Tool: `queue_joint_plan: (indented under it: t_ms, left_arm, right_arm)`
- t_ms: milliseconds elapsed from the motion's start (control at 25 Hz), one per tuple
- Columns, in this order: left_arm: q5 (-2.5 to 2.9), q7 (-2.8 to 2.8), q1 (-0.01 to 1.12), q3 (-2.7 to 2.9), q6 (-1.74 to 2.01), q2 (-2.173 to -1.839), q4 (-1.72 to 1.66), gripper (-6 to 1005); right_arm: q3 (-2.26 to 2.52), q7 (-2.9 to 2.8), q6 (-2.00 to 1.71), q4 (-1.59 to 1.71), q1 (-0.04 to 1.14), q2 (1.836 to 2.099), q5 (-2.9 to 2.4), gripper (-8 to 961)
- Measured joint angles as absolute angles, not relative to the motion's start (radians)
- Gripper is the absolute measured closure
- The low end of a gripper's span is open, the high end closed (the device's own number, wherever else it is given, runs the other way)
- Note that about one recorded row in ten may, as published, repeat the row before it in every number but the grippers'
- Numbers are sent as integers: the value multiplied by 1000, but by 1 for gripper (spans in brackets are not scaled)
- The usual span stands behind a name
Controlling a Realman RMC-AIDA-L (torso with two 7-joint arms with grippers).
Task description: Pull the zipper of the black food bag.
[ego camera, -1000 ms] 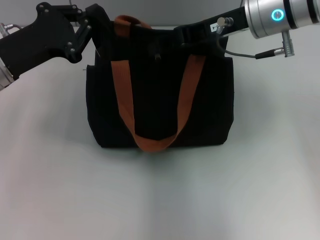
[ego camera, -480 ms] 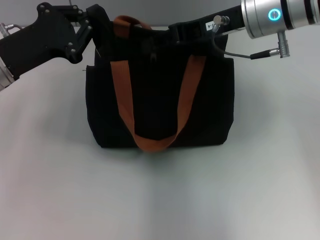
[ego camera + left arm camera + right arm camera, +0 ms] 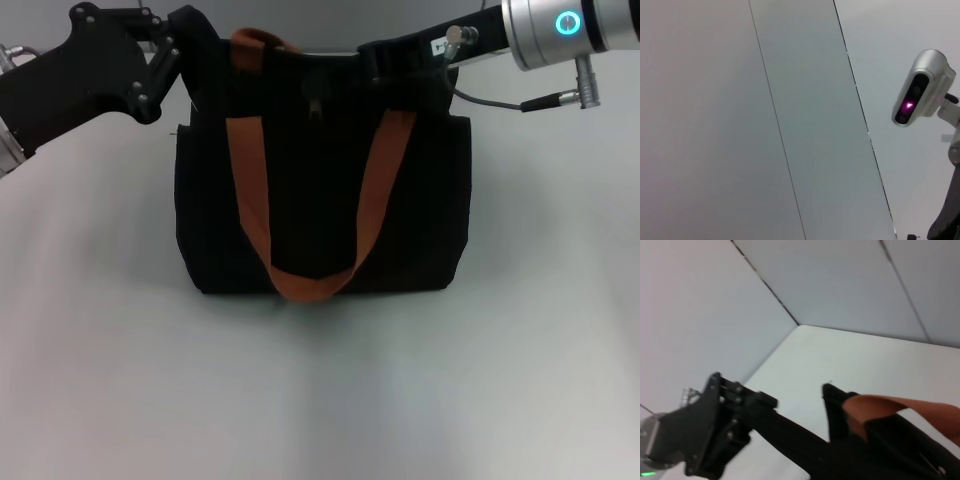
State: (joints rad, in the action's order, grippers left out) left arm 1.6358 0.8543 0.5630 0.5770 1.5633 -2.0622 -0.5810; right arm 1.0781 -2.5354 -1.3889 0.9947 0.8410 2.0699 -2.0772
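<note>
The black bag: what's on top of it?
Both grippers sit at the bag's top edge: left gripper at one corner, right gripper near the middle. A small zipper hangs there. The inside is hidden.

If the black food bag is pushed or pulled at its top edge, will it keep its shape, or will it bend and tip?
The black food bag is fabric, so its top would probably sag or fold. It stands boxy and upright on the table, so its base may resist tipping. The left gripper at one top corner probably steadies it; the right gripper is near the middle.
</note>
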Motion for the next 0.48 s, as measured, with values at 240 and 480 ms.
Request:
queue_joint_plan:
  t_ms: [240, 480]
  left_arm:
    - [1626, 854, 563, 578, 1568, -2063, -580, 952]
    - [1625, 854, 563, 583, 1573, -2063, -581, 952]
  right_arm:
    - [1097, -2536, -1383, 986, 851, 2076, -2099, 592]
    - [1125, -2542, -1362, 979, 854, 2084, -2098, 587]
